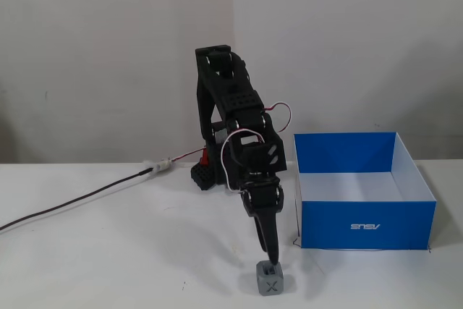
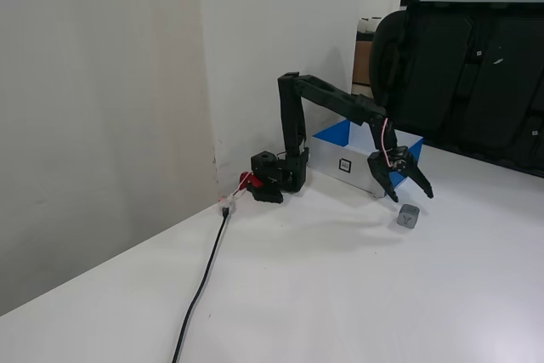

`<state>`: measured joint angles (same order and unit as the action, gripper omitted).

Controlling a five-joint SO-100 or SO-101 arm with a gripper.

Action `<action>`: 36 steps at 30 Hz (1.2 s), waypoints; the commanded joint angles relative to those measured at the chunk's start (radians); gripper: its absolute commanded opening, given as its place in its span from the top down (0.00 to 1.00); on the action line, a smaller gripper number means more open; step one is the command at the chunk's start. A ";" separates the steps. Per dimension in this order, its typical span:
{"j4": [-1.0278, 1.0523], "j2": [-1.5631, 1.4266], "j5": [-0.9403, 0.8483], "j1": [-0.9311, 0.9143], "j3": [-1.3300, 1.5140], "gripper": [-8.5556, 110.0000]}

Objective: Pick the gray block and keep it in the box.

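Fixed views, two of them, covered the white table (image 1: 108,251). From the front, a black cable (image 1: 72,200) ran in from the left to the arm's base (image 1: 206,175). The arm (image 1: 231,106) reached forward and down, its gripper (image 1: 271,255) just above the gray block (image 1: 269,278), which sat on the table with an X face toward the camera. To the right stood the box (image 1: 365,226), open-topped, clearly apart from the block. From the side, the gripper (image 2: 412,195) had its jaws spread wide, empty, poised just over the gray block (image 2: 409,217), with the box (image 2: 344,163) behind.
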<state>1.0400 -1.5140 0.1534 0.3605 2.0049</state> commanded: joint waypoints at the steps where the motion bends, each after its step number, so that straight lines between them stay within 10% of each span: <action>1: 0.008 0.018 0.009 -0.009 -0.110 0.67; 13: 0.040 0.190 -0.005 -0.037 -0.173 0.67; 22: 0.025 0.202 -0.023 -0.040 -0.215 0.93; 36: 0.295 -0.462 -0.023 -0.015 -0.163 0.93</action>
<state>1.3208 -1.8546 0.1365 0.3191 1.8653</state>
